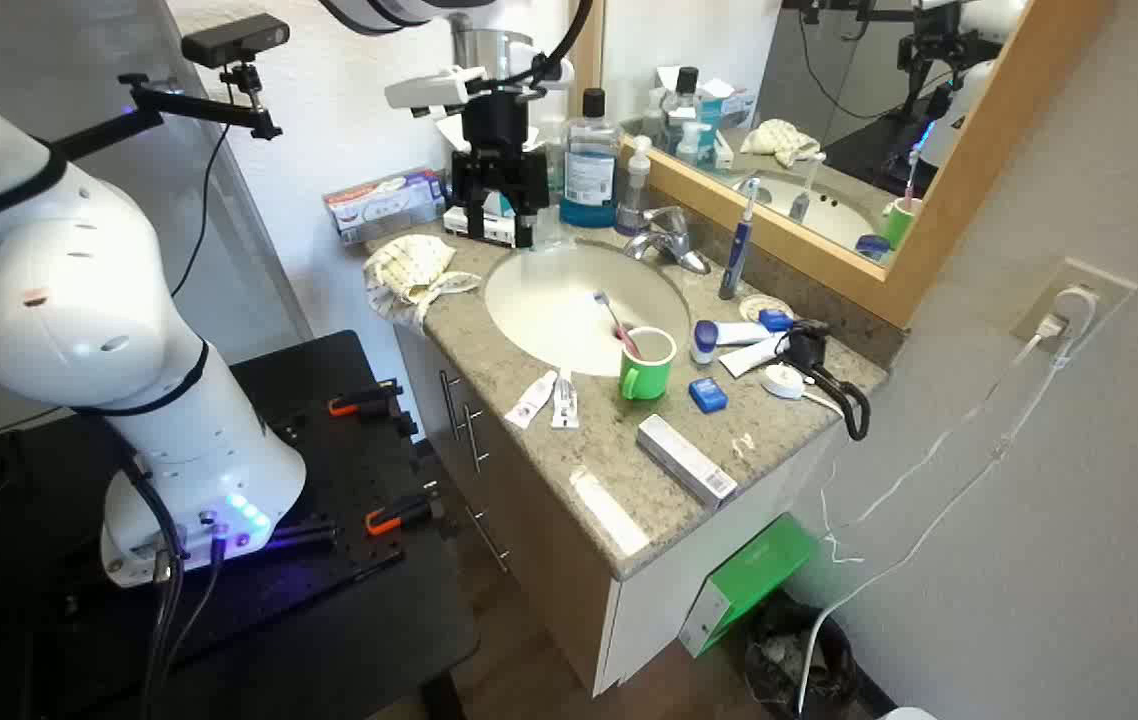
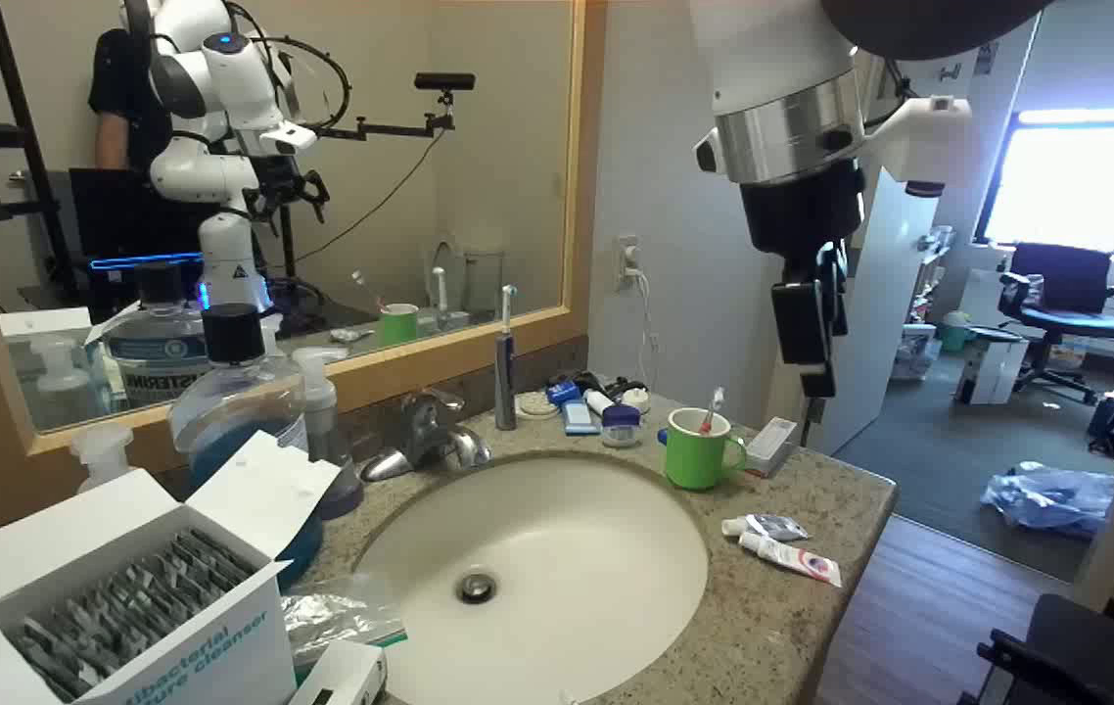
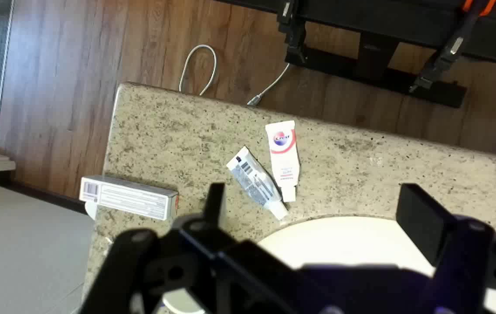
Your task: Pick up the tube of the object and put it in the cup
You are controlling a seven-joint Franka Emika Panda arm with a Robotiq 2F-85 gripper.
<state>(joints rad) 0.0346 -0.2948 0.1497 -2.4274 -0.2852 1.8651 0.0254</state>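
Speckled beige was worn by the surface [image 3: 352, 148] in every view. A pale cable [image 3: 215, 65], looped on the wooden floor [image 3: 95, 78], was revealed by the wrist view alone. A green box [image 1: 754, 575] below the surface's edge was caught only in an exterior view; the sachets [image 2: 141, 612] packed in a flap-topped white box [image 2: 234, 641] were likewise disclosed only in an exterior view. In both exterior views the green cup [image 1: 651, 375] was seen upright, with a toothbrush [image 1: 619, 326] leaned in it. In the wrist view, the fingers of the end effector [image 3: 313, 203] were seen spread wide apart. A white tube [image 3: 283, 159] and a greyer tube [image 3: 255, 179] were laid flat between the basin [image 3: 344, 237] and the surface's long edge, caps toward the basin. The white one was marked with a round red-and-blue logo; the greyer one, with a barcode and fine print. Which was meant could not be told.
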